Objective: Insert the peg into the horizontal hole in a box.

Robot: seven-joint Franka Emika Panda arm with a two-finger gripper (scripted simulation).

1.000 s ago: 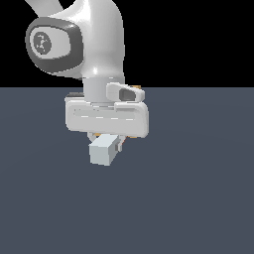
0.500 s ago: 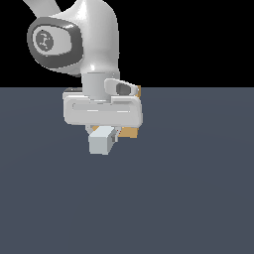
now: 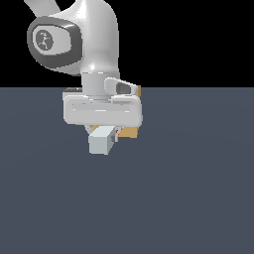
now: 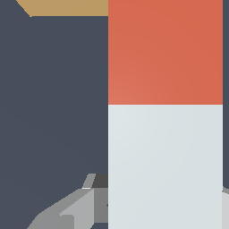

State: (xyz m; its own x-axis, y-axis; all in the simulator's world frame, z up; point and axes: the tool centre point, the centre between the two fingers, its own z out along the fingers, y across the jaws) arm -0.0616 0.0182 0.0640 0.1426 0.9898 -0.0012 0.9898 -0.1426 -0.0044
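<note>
In the exterior view my gripper [image 3: 103, 135] hangs low over the grey floor, shut on the peg [image 3: 99, 141], whose pale end faces the camera. Only slivers of the tan box [image 3: 130, 132] show behind the hand, and the hole is hidden. In the wrist view the peg [image 4: 165, 134] fills much of the picture, pale grey-white near the fingers [image 4: 74, 208] and red-orange at its far end. Past that end shows an edge of the box [image 4: 67, 6], apart from the peg's tip.
The white arm and its wide hand [image 3: 101, 109] block most of the box in the exterior view. A flat dark grey floor [image 3: 198, 188] lies all around.
The gripper with the peg has risen a little and drifted slightly toward the exterior view's left. The grip on the peg is unchanged.
</note>
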